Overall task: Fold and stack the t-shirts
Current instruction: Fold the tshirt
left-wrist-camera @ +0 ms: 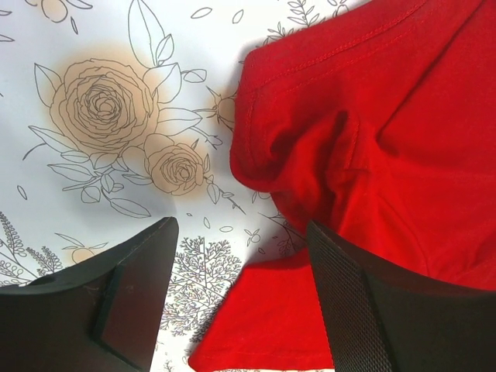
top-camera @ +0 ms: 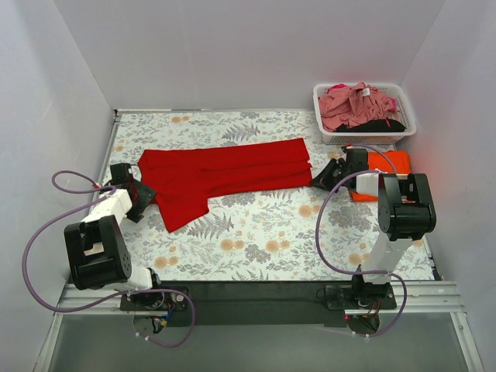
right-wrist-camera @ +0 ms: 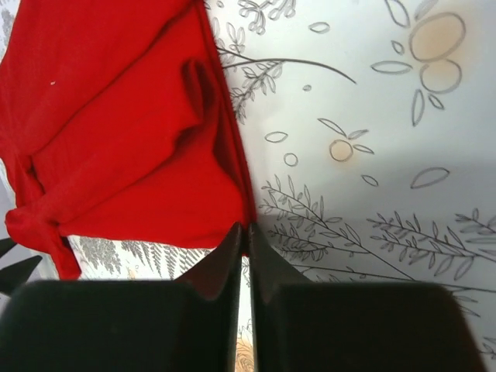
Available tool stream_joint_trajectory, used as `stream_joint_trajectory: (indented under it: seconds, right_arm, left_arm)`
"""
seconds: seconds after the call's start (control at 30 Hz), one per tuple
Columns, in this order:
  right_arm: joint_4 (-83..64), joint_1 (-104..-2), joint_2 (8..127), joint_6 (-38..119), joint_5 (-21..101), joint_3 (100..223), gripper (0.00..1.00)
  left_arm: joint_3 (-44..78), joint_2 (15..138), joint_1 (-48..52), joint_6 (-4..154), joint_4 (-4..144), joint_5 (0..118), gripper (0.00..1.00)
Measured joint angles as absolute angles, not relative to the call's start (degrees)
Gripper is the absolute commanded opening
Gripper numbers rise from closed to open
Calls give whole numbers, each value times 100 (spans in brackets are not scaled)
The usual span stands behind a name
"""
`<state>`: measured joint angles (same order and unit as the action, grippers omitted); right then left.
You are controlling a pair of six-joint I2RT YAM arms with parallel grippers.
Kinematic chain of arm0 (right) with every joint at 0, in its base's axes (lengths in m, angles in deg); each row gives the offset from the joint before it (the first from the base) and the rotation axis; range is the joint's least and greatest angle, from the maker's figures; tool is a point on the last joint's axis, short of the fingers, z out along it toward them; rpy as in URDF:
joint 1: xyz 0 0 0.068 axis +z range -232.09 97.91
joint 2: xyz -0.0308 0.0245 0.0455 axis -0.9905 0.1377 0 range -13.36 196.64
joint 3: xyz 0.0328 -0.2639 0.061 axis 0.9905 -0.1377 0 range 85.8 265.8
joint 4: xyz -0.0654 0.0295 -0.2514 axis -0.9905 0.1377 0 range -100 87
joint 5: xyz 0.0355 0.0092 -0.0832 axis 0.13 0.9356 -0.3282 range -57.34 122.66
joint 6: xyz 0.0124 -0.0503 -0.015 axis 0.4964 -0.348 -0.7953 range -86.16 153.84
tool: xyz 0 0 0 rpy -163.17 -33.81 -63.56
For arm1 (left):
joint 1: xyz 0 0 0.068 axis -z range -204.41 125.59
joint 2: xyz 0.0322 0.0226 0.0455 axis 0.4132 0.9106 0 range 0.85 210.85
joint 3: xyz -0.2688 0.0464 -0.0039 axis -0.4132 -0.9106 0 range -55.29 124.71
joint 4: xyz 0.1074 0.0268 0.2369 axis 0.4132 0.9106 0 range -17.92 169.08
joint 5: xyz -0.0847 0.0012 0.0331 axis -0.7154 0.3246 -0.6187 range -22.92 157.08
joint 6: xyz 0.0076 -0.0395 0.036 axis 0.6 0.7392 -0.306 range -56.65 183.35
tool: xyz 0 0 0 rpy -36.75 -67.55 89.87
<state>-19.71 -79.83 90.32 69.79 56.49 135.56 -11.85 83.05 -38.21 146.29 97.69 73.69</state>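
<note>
The bright red t-shirt (top-camera: 225, 172) lies folded lengthwise across the middle of the table, one sleeve sticking out toward the front left. My left gripper (top-camera: 143, 194) is at its left end. In the left wrist view it (left-wrist-camera: 240, 229) is open, with the red cloth (left-wrist-camera: 387, 139) and a sleeve hem lying between its fingers. My right gripper (top-camera: 318, 180) is at the shirt's right end. In the right wrist view it (right-wrist-camera: 244, 232) is shut on the edge of the red cloth (right-wrist-camera: 116, 139). A folded orange t-shirt (top-camera: 394, 163) lies at the right, behind the right arm.
A white lattice basket (top-camera: 364, 138) stands at the back right with a dusty pink tee (top-camera: 353, 105) and a black one (top-camera: 380, 124) heaped in it. The floral table cloth (top-camera: 271, 232) covers the table. White walls enclose three sides.
</note>
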Motion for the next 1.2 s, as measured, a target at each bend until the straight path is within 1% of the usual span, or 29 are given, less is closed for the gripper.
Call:
stream_joint_trajectory:
  seconds: [0.03,0.23,0.33,0.47,0.77,1.1,1.2]
  right_arm:
    - [-1950,-8011,9043,6952,5634,13547,1]
    - [-1882,-8352,9016,6778,5780,13470,1]
    - [-1749,-8743,8923,6616,5787,13420,1]
    - [-1598,-9010,8855,6421,5728,13418,1]
    - [-1565,-9016,8846,6201,5721,13440,1]
    - [-1552,-9005,8824,6087,5678,13444,1]
    - [-1552,-9001,8824,6059,5676,13444,1]
  left_arm:
    - [-1185,8305,-3821,14629,9762,7365,65]
    - [-1185,8305,-3823,14633,9747,7247,64]
    - [-1187,8305,-3823,14675,9747,7131,59]
    - [-1314,8276,-3823,14727,9688,6866,57]
    - [-1722,8049,-3823,14854,9402,6071,56]
    - [-1773,7885,-3823,14928,9303,5981,56]
    - [-1757,7891,-3827,14939,9301,6010,50]
